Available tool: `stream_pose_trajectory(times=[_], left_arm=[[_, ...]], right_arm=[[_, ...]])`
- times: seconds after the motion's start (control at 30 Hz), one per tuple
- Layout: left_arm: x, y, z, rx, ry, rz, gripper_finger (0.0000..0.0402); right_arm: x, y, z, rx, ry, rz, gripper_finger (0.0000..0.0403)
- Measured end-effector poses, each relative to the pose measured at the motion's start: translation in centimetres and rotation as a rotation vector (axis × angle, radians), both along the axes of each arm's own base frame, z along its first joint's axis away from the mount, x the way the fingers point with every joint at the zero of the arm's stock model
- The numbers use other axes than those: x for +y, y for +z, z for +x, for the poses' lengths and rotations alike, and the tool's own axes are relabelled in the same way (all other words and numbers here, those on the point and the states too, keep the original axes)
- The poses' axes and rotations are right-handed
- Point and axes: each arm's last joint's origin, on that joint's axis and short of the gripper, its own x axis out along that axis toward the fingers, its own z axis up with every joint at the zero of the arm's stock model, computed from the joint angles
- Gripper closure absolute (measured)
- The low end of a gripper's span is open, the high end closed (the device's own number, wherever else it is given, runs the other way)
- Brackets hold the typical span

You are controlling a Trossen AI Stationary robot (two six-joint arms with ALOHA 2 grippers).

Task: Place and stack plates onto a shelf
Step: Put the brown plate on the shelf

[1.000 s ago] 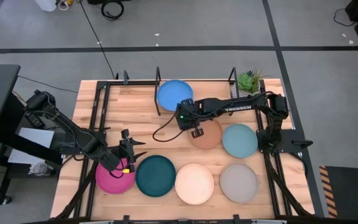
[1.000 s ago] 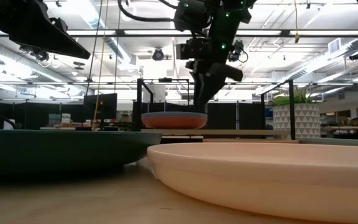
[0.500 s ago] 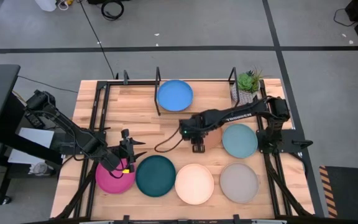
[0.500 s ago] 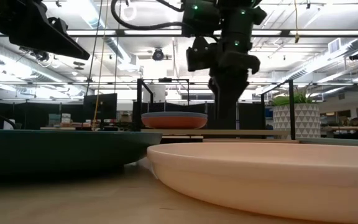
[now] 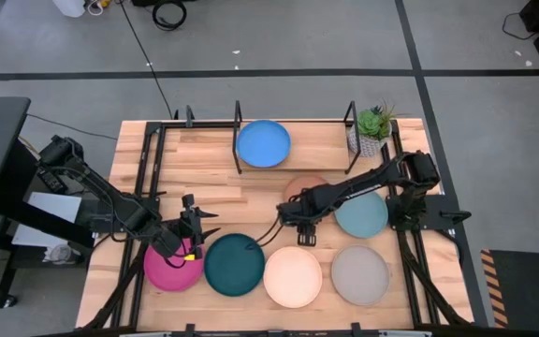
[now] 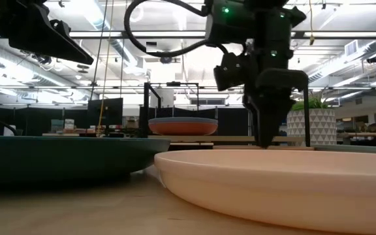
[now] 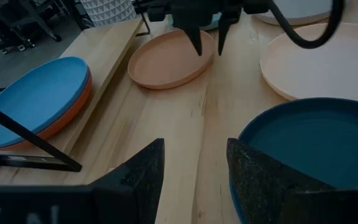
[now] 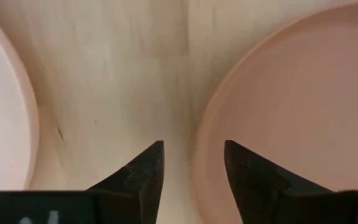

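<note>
The right arm reaches from its base at the right edge of the pale wood tabletop (image 5: 209,168) across toward the middle, forearm low and stretched out, wrist bent so that the right gripper (image 5: 305,232) points straight down at the wood. Its two dark fingers (image 8: 143,169) are spread apart and hold nothing. In the right wrist view the rim of the round matte tan plate (image 8: 291,99) lies just by one finger, with bare wood showing between the fingertips, and the edge of the round cream plate (image 8: 5,112) lies farther off beyond the other finger. In the low view the fingertips reach down to about tabletop level.

The left arm runs from the left edge to the near left corner, and the left gripper (image 5: 187,245) hovers over the round magenta plate (image 5: 171,267). Its fingers (image 7: 138,171) are parted and empty, pointing along the tabletop, with the round dark teal plate (image 7: 309,149) just beside one fingertip.

Beyond both grippers, the low black metal-rod shelf (image 5: 238,122) at the far edge carries the round blue plate (image 5: 263,143), which the left wrist view shows stacked on the round orange plate (image 7: 73,112). The light blue plate (image 5: 363,213) and the grey plate (image 5: 359,274) rest on the tabletop under and beside the right forearm.
</note>
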Motion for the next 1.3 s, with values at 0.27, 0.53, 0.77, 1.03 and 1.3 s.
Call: stream_pose_trajectory(times=[0.27, 0.53, 0.77, 1.03, 1.3], left_arm=[[0.0, 0.0, 0.0, 0.000, 0.000, 0.001, 0.0221], [0.0, 0.0, 0.0, 0.001, -0.001, 0.003, 0.0221], [0.1, -0.1, -0.1, 0.011, 0.003, 0.004, 0.0221], [0.1, -0.1, -0.1, 0.010, 0.005, 0.000, 0.0221], [0.1, -0.2, -0.1, 0.013, 0.006, 0.000, 0.0221]], right_arm=[[0.1, -1.8, -1.3, 0.051, -0.020, -0.008, 0.0277], [0.2, -2.0, -1.5, 0.056, 0.025, -0.018, 0.0357], [1.6, -1.0, -1.0, 0.050, 0.191, -0.021, 0.0389], [3.3, 2.8, 0.0, 0.054, 0.299, -0.077, 0.0383], [3.0, 5.1, -0.2, 0.111, 0.236, -0.234, 0.0382]])
